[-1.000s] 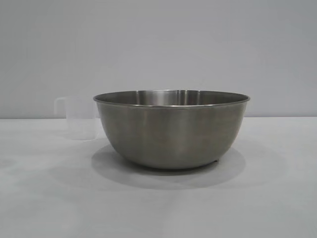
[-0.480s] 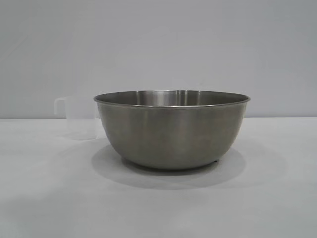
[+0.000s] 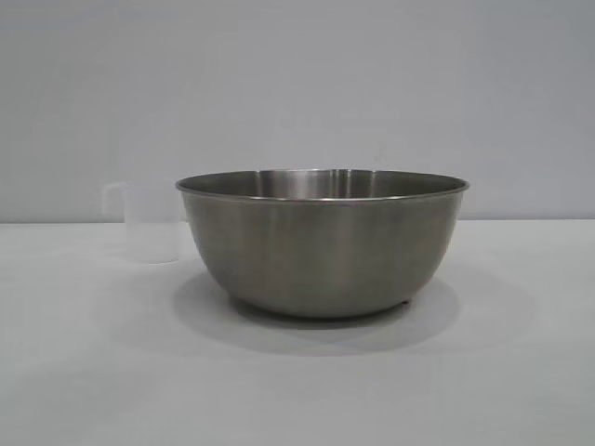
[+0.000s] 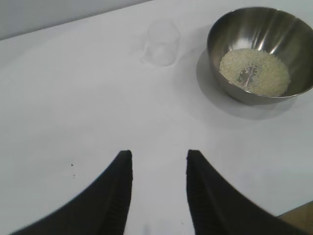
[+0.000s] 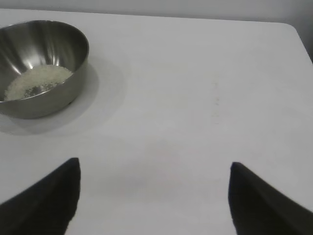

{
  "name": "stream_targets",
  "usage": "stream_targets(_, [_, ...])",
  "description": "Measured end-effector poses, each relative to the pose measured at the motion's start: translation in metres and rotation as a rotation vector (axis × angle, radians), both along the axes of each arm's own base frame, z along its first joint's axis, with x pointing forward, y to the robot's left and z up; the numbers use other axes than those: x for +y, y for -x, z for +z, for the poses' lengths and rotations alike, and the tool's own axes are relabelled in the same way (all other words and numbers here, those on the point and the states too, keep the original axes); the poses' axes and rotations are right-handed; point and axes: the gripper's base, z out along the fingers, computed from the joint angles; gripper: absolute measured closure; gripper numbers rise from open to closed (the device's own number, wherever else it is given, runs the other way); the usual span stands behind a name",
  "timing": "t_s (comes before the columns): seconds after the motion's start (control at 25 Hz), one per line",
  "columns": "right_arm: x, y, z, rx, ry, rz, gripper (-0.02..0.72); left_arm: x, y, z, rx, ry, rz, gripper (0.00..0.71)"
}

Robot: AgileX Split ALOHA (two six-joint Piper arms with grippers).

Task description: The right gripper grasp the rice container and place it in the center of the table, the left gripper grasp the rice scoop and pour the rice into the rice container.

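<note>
The rice container [image 3: 323, 243], a large steel bowl, stands in the middle of the white table [image 3: 297, 390]. Inside it lies a flat patch of rice [image 4: 254, 72], seen in both wrist views [image 5: 36, 81]. The rice scoop [image 3: 149, 223], a small clear cup with a loop handle, stands upright on the table beside the bowl [image 4: 261, 54], apart from it and looking empty [image 4: 161, 43]. My left gripper [image 4: 159, 152] hovers over bare table well back from the cup, open with nothing between its fingers. My right gripper [image 5: 154, 163] is wide open over bare table, away from the bowl [image 5: 41, 66].
A plain grey wall runs behind the table. The table's far edge and a rounded corner [image 5: 293, 27] show in the right wrist view. Neither arm shows in the exterior view.
</note>
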Motion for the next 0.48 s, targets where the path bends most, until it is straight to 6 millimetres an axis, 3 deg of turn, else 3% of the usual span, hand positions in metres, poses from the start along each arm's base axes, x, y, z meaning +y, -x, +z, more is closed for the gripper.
stream_targets(0.24, [0.000, 0.000, 0.000, 0.000, 0.000, 0.000, 0.137, 0.013, 0.042, -0.006, -0.043, 0.015, 0.002, 0.259])
stream_targets(0.4, [0.000, 0.000, 0.000, 0.000, 0.000, 0.000, 0.137, 0.020, 0.063, -0.009, -0.117, 0.039, 0.002, 0.275])
stream_targets(0.44, [0.000, 0.000, 0.000, 0.000, 0.000, 0.000, 0.137, 0.021, 0.067, -0.010, -0.134, 0.044, 0.002, 0.234])
stream_targets(0.48, [0.000, 0.000, 0.000, 0.000, 0.000, 0.000, 0.137, 0.023, 0.073, -0.010, -0.156, 0.051, 0.002, 0.249])
